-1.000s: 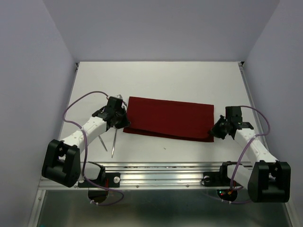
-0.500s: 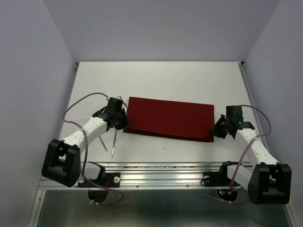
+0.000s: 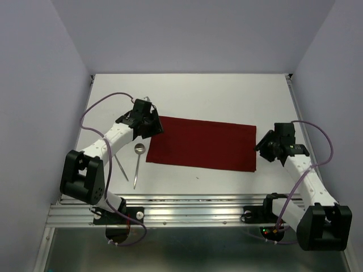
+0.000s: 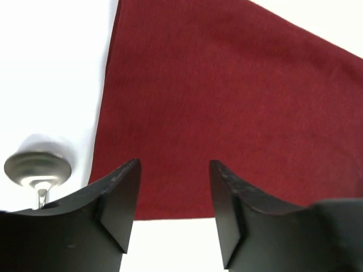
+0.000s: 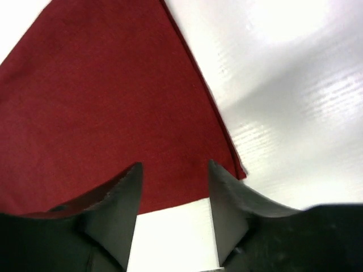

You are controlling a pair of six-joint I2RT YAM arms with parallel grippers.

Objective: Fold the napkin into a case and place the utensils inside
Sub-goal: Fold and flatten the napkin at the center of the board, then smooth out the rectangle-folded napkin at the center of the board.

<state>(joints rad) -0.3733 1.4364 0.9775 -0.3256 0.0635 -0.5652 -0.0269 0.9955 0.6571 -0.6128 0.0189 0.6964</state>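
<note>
The dark red napkin (image 3: 203,143) lies flat on the white table as a long folded rectangle. My left gripper (image 3: 153,127) hovers at its left end, open and empty; in the left wrist view (image 4: 174,164) the napkin (image 4: 227,96) shows between and beyond the jaws. Open and empty too, my right gripper (image 3: 261,145) stands at the napkin's right end, with the cloth's corner (image 5: 113,96) just past the gripper (image 5: 174,165). The spoon (image 3: 138,161) lies left of the napkin, its bowl (image 4: 37,168) uncovered. A thin straight utensil (image 3: 122,169) lies beside it.
The white table (image 3: 198,93) stretches beyond the napkin to the back wall. Lilac walls close in left, right and behind. A metal rail (image 3: 187,205) with both arm bases runs along the near edge.
Both grippers have opened and let go of the napkin, which now lies flat. The left gripper moved up toward the napkin's far left corner, uncovering the spoon's bowl. The right gripper backed off slightly.
</note>
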